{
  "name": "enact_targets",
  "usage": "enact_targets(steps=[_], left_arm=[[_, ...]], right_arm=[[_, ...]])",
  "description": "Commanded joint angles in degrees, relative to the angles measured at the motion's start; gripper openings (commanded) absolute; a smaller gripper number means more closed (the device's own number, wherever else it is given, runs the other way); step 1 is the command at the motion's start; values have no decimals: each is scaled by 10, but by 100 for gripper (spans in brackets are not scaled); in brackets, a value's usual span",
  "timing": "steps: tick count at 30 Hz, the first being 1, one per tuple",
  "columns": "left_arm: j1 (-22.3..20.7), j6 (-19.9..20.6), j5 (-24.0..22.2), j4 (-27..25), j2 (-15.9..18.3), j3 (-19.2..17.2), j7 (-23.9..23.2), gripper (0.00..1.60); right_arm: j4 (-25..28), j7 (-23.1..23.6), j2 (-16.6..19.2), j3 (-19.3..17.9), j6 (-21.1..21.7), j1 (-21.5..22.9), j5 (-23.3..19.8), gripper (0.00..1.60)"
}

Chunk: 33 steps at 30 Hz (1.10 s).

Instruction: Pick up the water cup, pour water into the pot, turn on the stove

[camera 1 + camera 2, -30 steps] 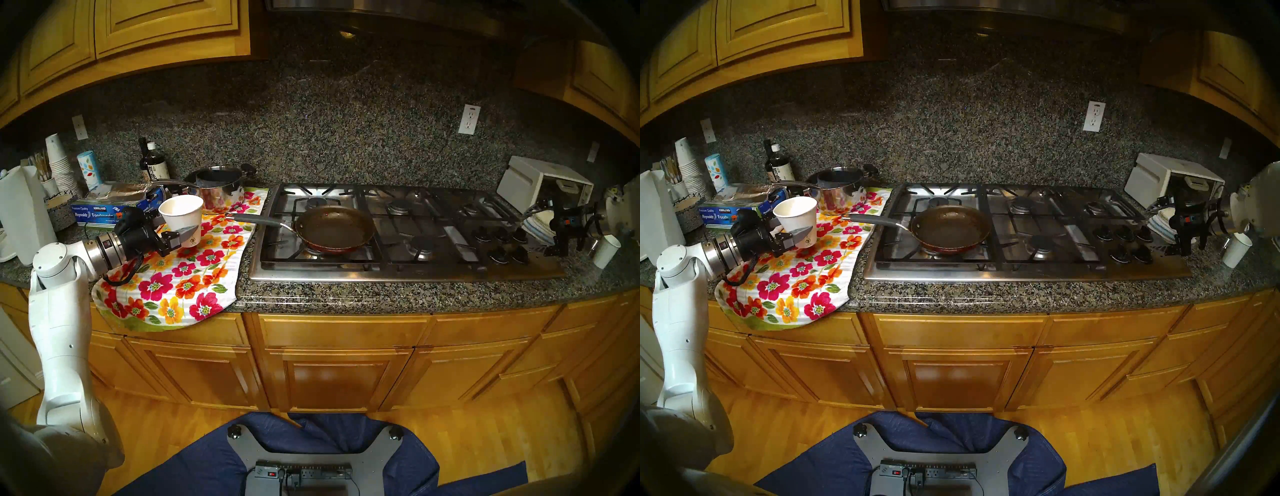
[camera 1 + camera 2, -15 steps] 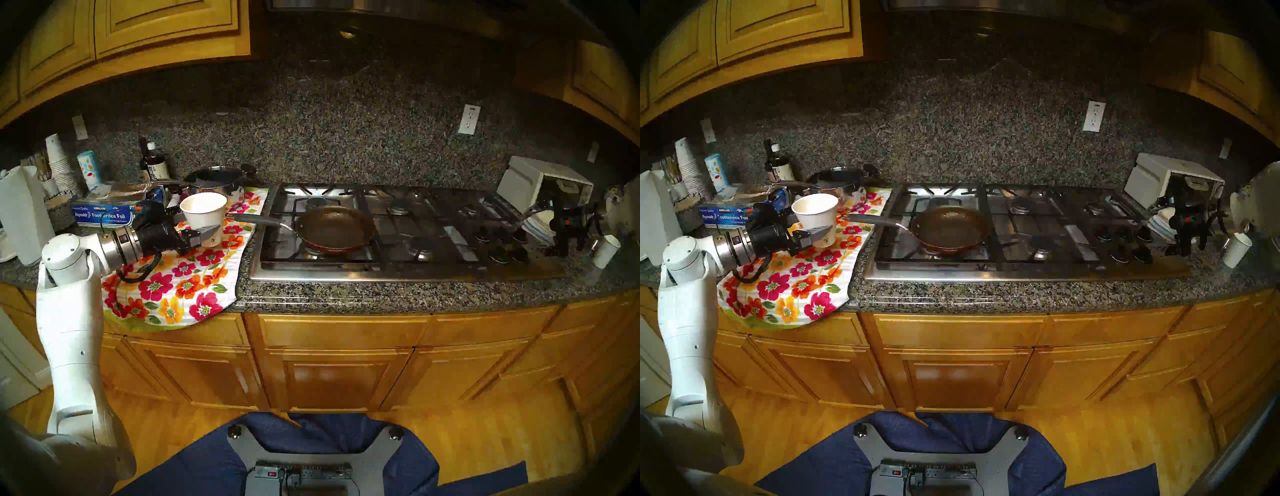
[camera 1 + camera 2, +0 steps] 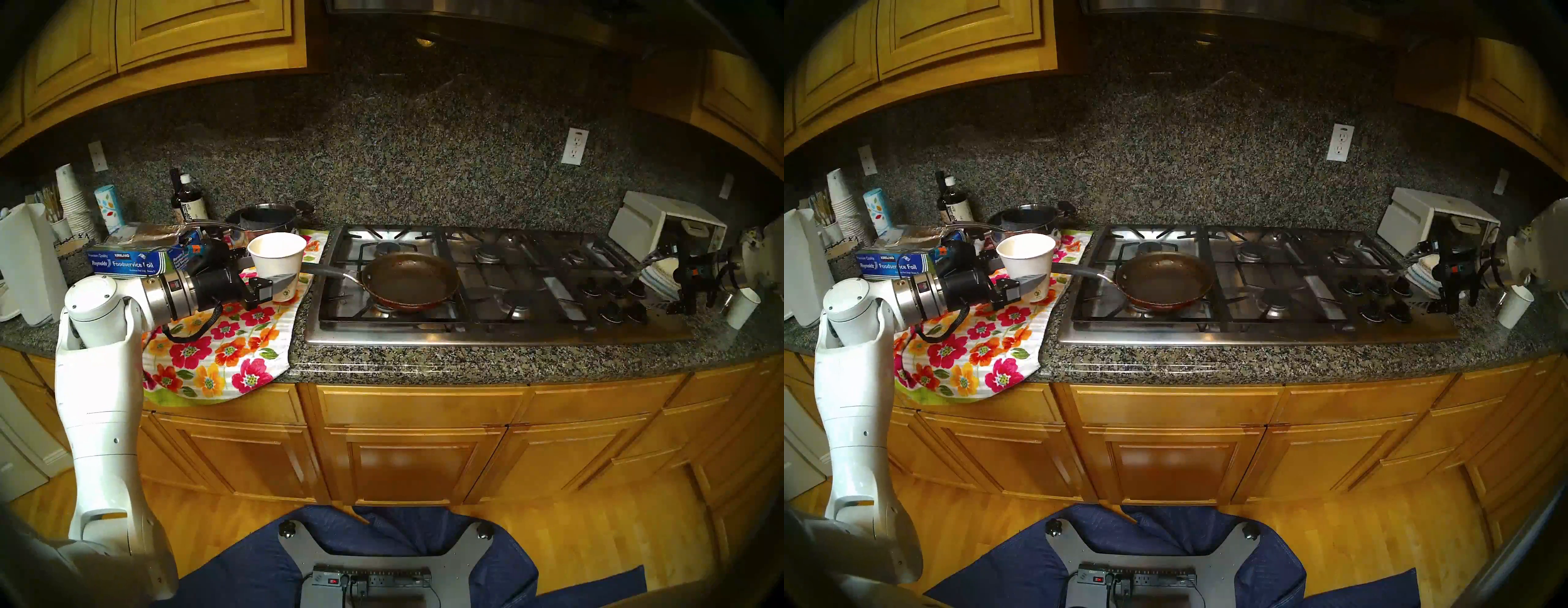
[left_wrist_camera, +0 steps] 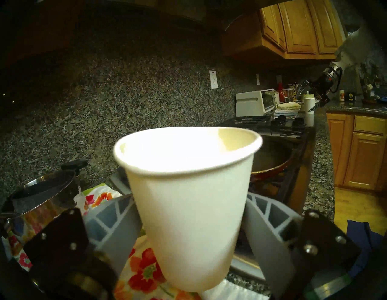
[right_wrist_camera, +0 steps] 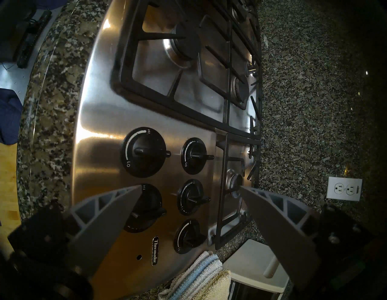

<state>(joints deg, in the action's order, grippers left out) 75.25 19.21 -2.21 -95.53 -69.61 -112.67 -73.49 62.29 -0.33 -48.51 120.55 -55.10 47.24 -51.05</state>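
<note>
The white paper water cup (image 3: 278,263) (image 3: 1028,261) (image 4: 188,199) stands upright in the air, my left gripper (image 3: 275,275) (image 3: 1028,275) (image 4: 190,211) shut on its lower half. It hangs over the floral towel's right edge and the end of the pan's grey handle. The pot, a dark frying pan (image 3: 409,280) (image 3: 1163,278) (image 4: 272,157), sits on the front-left burner of the steel stove (image 3: 530,333) (image 3: 1250,335) (image 5: 100,125). My right gripper (image 3: 695,303) (image 3: 1458,303) (image 5: 189,187) is open and empty, just right of the black knobs (image 3: 615,299) (image 5: 144,153).
A steel saucepan (image 3: 267,220) and a foil box (image 3: 127,261) lie behind the floral towel (image 3: 225,344). Right of the stove are a white toaster oven (image 3: 662,225), folded cloths (image 5: 201,278) and a plain white cup (image 3: 742,308). A cup stack (image 3: 74,199) stands far left.
My left arm has carried the cup to the right, from over the towel's middle to the pan handle's end. The right arm has stayed put.
</note>
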Motion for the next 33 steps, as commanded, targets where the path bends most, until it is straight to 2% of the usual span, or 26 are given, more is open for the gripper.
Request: enact_targets(steps=[1, 6, 15, 27, 33], left_arm=[[-9, 17, 0, -51, -12, 13, 7, 122], [-8, 37, 5, -70, -20, 31, 14, 122], [-20, 68, 19, -74, -26, 66, 26, 121], [-75, 98, 57, -51, -40, 150, 60, 124], [-94, 114, 75, -47, -35, 179, 64, 124]], right_arm=[[-11, -6, -4, -1, 1, 14, -2, 160], [-11, -6, -4, -1, 1, 14, -2, 160], [-11, -6, -4, -1, 1, 14, -2, 160], [-11, -5, -4, -1, 1, 14, -3, 160], [-11, -5, -4, -1, 1, 14, -3, 160]])
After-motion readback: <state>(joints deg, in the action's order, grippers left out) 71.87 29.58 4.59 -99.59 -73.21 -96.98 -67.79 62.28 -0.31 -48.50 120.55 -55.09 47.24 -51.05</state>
